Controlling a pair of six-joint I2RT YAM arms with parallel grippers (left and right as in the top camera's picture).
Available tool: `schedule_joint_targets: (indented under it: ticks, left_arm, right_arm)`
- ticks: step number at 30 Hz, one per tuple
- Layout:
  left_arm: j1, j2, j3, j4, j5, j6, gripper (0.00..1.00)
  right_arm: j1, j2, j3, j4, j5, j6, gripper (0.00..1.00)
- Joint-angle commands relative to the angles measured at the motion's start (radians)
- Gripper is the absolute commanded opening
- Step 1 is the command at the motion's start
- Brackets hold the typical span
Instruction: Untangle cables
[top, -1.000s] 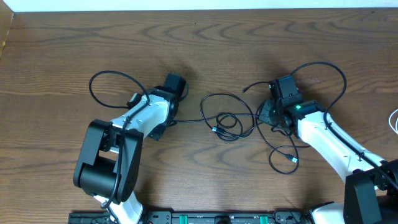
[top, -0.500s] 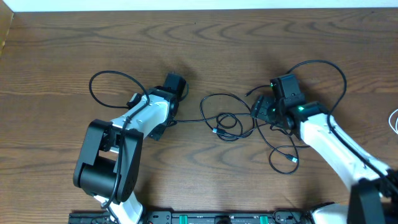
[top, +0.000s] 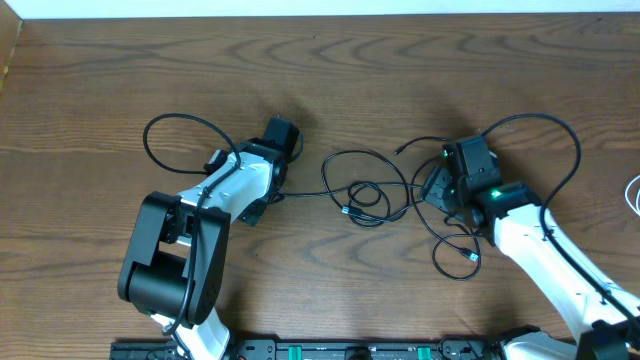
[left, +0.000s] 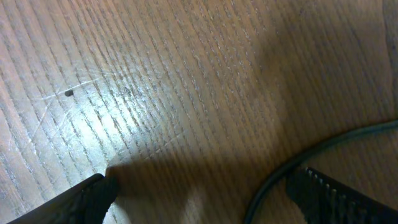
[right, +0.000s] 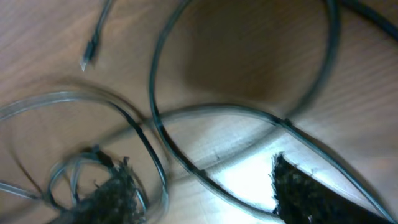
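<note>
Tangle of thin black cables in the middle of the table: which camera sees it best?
The overhead view: the whole tangle of thin black cables shows at once. The right wrist view shows only blurry loops; the left wrist view, one strand.

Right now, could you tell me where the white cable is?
Overhead view: the white cable sits at the frame's far right edge, beyond the right arm, mostly cut off.

Thin black cables (top: 365, 195), overlapping loops tangled flat at centre, white cable (top: 635, 196) at right edge
</note>
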Motion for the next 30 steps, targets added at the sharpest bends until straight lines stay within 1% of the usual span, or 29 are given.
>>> schedule_joint_targets:
  ticks: [1,4,5,6,8,9,10,12,14,16,18,19,25,28,30]
  left_arm:
    - [0.002,0.017,-0.019,-0.004,0.012,0.009,0.96]
    - [0.002,0.017,-0.019,-0.005,0.012,0.009,0.96]
    - [0.002,0.017,-0.019,-0.005,0.012,0.009,0.95]
    - [0.002,0.017,-0.019,-0.004,0.012,0.009,0.96]
    - [0.002,0.017,-0.019,-0.004,0.012,0.009,0.96]
    - [0.002,0.017,-0.019,-0.004,0.012,0.009,0.95]
    - [0.002,0.017,-0.019,-0.005,0.012,0.009,0.96]
    - [0.002,0.017,-0.019,-0.005,0.012,0.009,0.95]
    - [0.002,0.017,-0.019,-0.005,0.012,0.009,0.95]
    - [0.002,0.017,-0.019,-0.005,0.012,0.009,0.96]
    - [0.002,0.017,-0.019,-0.005,0.012,0.009,0.95]
    - [0.002,0.017,-0.019,-0.006,0.012,0.010,0.95]
    - [0.002,0.017,-0.019,-0.009,0.012,0.009,0.96]
    - [0.002,0.017,-0.019,-0.009,0.012,0.009,0.96]
    - [0.002,0.017,-0.019,-0.009,0.012,0.009,0.96]
  right_arm:
    - [-0.002,0.013,-0.084,0.143,0.001,0.034,0.56]
    - [-0.001,0.013,-0.120,0.207,-0.042,0.034,0.52]
    - [-0.002,0.013,-0.129,0.219,-0.041,0.034,0.47]
    - [-0.002,0.013,-0.143,0.247,-0.037,0.034,0.36]
    - [-0.002,0.013,-0.148,0.269,-0.039,0.032,0.19]
    - [-0.001,0.013,-0.148,0.278,-0.050,0.018,0.06]
    - [-0.002,0.013,-0.148,0.286,-0.066,0.000,0.01]
    - [-0.002,0.012,-0.148,0.320,-0.128,-0.070,0.01]
    - [-0.002,0.008,-0.147,0.410,-0.285,-0.204,0.01]
    - [-0.002,-0.008,-0.146,0.531,-0.492,-0.320,0.01]
    - [-0.003,-0.038,-0.142,0.639,-0.674,-0.377,0.01]
    - [-0.003,-0.080,-0.137,0.697,-0.750,-0.394,0.01]
    - [-0.010,-0.291,-0.133,0.698,-0.716,-0.521,0.02]
    - [-0.024,-0.397,-0.133,0.694,-0.675,-0.536,0.01]
    - [-0.043,-0.481,-0.133,0.673,-0.613,-0.536,0.01]
